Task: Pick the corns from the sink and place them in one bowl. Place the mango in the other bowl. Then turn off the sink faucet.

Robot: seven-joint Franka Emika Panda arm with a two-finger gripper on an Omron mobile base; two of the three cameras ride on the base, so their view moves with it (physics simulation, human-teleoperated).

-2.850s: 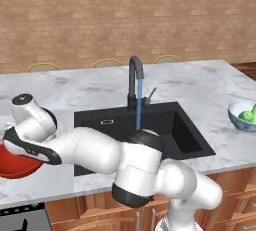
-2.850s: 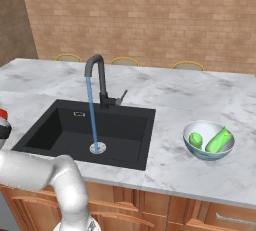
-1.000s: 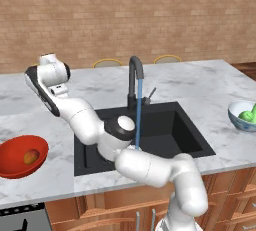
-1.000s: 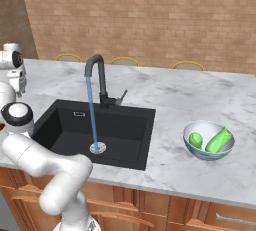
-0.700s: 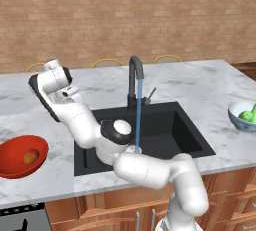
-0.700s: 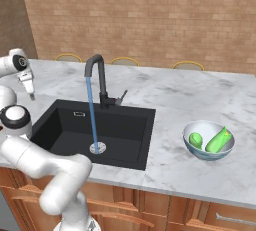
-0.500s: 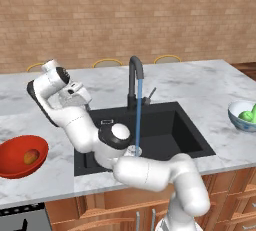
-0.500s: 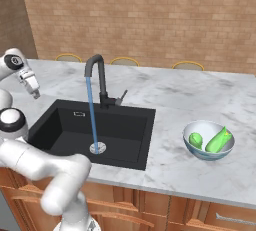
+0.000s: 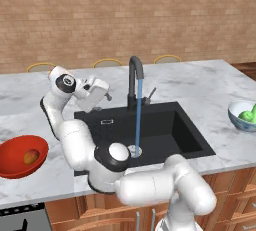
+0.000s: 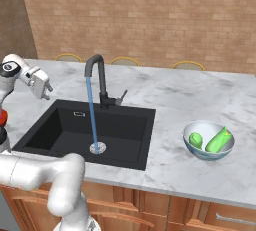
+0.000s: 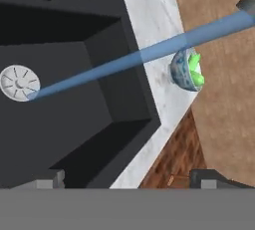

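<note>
1. Both corns (image 10: 212,140) are lying in the pale bowl (image 10: 208,140) on the counter right of the sink (image 10: 85,131), and the mango (image 9: 31,156) sits in the red bowl (image 9: 21,155) on the left. That leaves the tap, by my reading.
2. Water is running: a blue stream falls from the faucet (image 10: 98,80) spout straight onto the silver drain (image 10: 97,148).
3. The gripper (image 10: 46,91) hangs over the counter just left of the basin's back corner, fingers spread wide, nothing between them.
4. The lever handle (image 10: 121,97) is the thing to take: a thin rigid rod angling up from the faucet base, on the side away from the gripper. It should swing lightly on its pivot; a push near its free tip looks best, though smooth metal may let a fingertip slide off.
5. Room looks generous above the basin. The gooseneck stands between gripper and lever, so going around it seems wise.
</note>
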